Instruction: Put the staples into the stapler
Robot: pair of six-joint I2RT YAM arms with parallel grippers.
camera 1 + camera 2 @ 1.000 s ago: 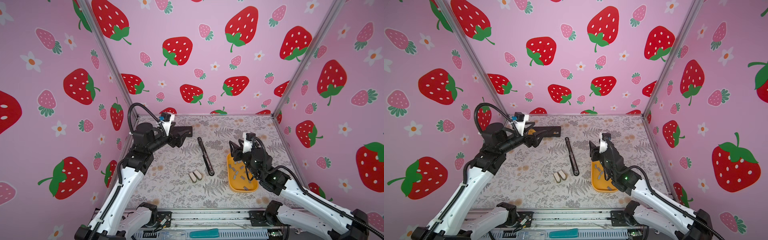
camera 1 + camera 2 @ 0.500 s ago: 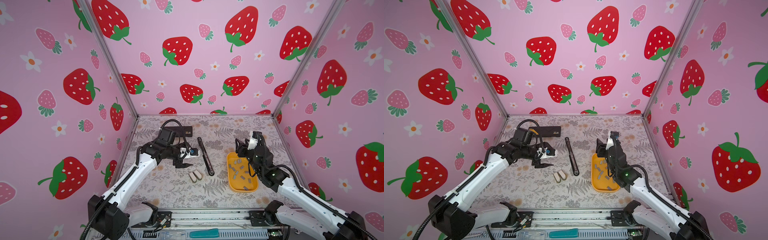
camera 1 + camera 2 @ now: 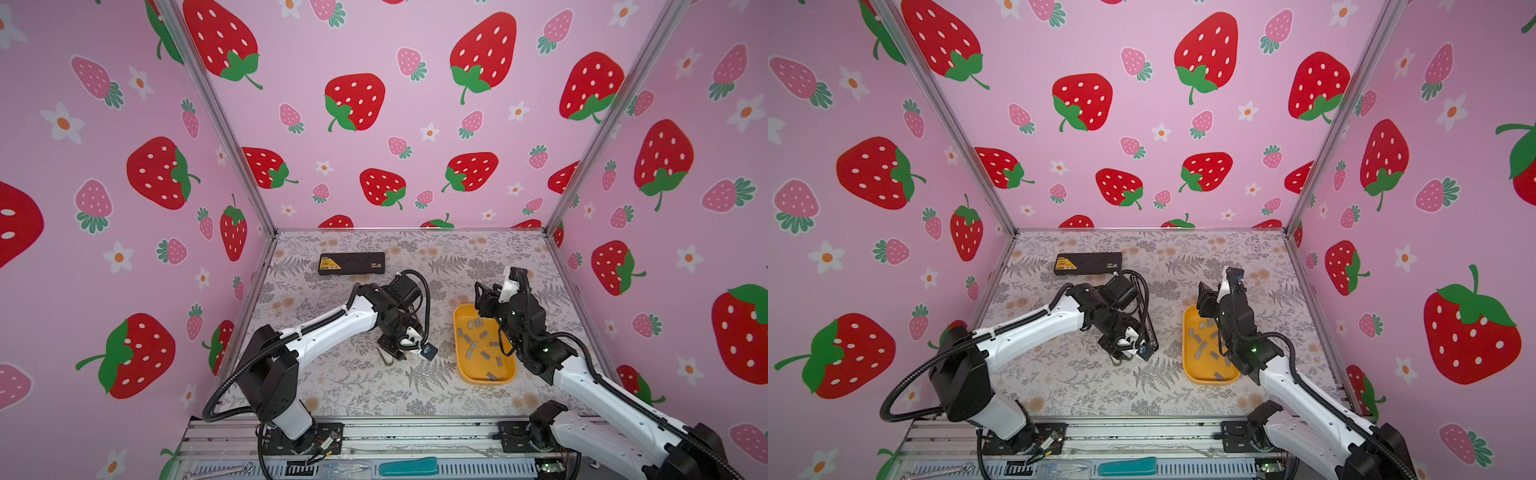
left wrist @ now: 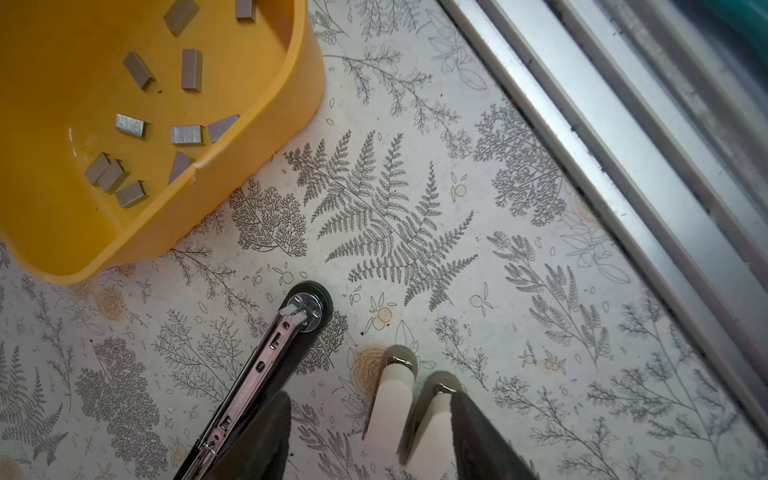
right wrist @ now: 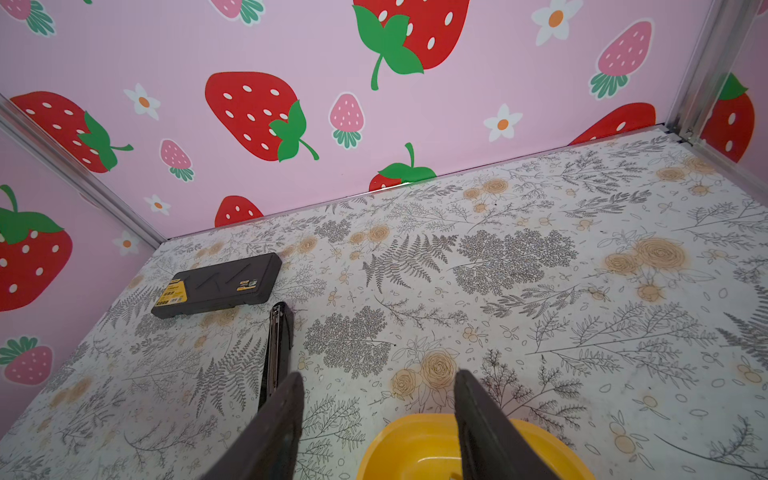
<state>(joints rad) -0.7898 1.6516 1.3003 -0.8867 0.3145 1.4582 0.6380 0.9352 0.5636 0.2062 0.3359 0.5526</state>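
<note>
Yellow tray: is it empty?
No, several grey staples lie scattered across the floor of the yellow tray.

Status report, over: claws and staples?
Left gripper open, straddling two small white staplers. Right gripper open above yellow plastic tray. Grey metal staple strips lie in tray. Nothing blocking them.

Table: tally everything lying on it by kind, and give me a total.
Small flat grey metal staple strips: 11 in view
Yellow plastic tray holding them: 1
Long black stapler, opened flat: 1
Small white staplers: 2
Flat black rectangular case: 1
Total: 16 in view
</note>
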